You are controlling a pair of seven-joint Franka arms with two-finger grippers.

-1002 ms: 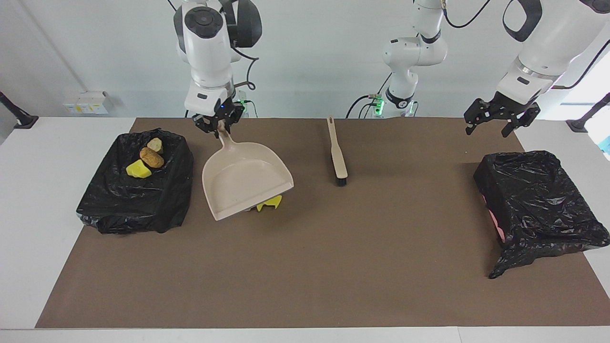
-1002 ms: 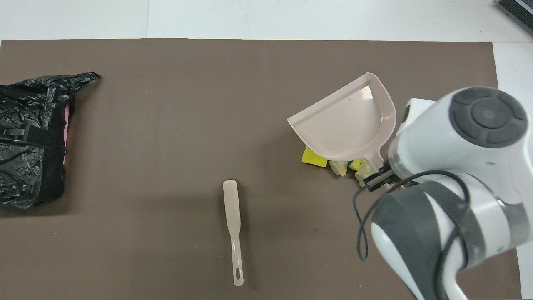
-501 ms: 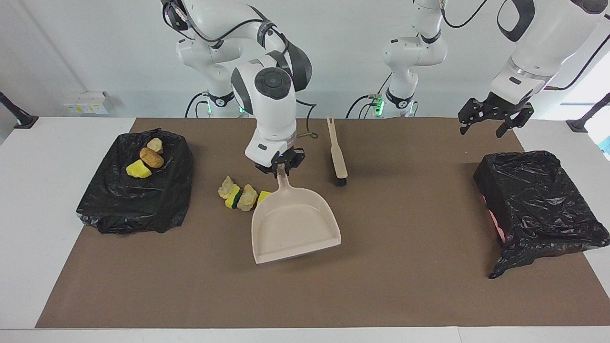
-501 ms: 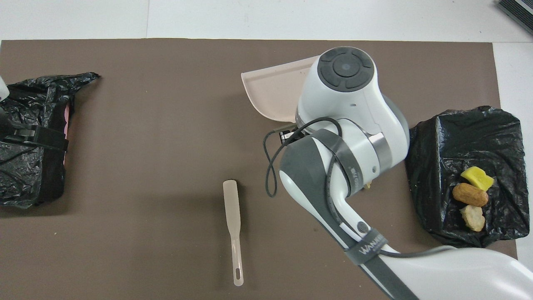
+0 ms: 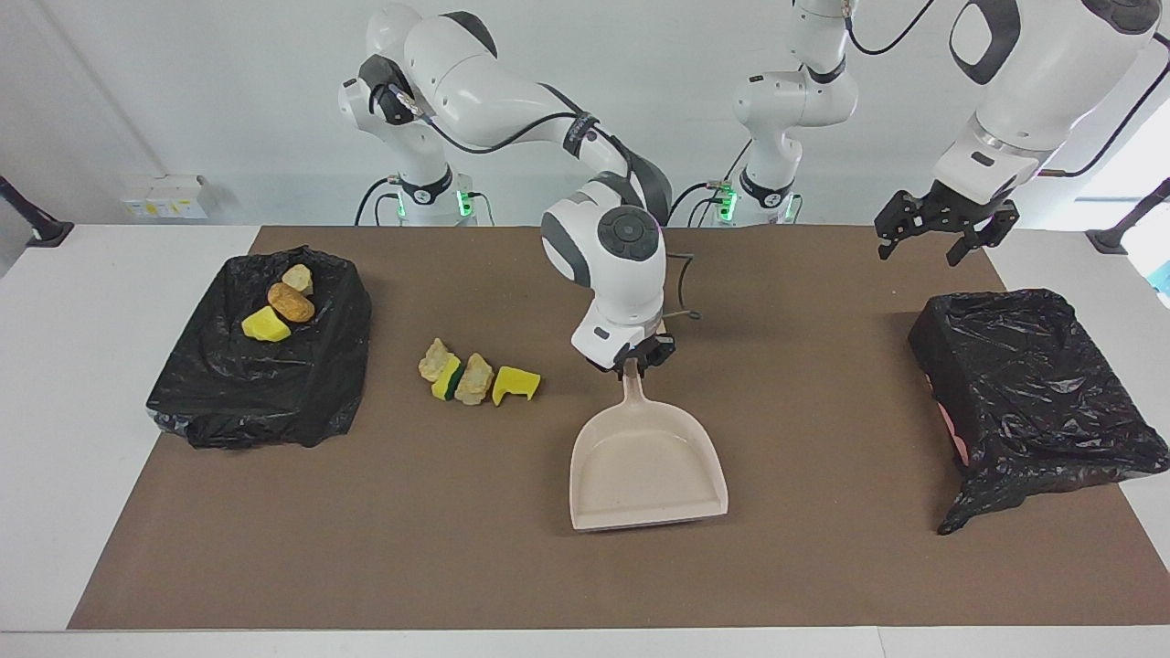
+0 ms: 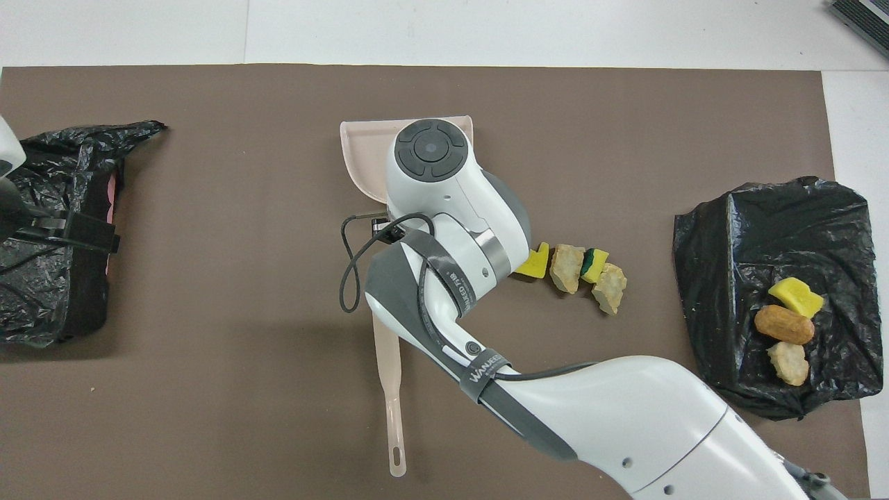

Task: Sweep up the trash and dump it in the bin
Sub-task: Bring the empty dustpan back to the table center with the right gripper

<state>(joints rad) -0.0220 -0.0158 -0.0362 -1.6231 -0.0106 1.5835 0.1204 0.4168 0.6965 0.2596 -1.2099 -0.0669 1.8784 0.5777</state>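
**Dustpan pulled away from the trash row**

Your loose trash (image 5: 477,378), four sponge chunks in a row, lies on the table (image 5: 823,567) beside the bin (image 5: 260,366) at the right arm's end, where three more chunks (image 5: 279,302) already rest on the black liner. Half a second ago the dustpan (image 5: 645,466) was held in the air closer to that row; now it lies well apart from it, toward the table's middle, mouth pointing away from the robots. The right tool (image 5: 636,358) is clenched on the dustpan's handle. That move hides the brush (image 6: 390,389) in the facing view. The left tool (image 5: 941,227) waits, fingers spread, over the second bin (image 5: 1033,384). You likely still need the brush picked up before sweeping.
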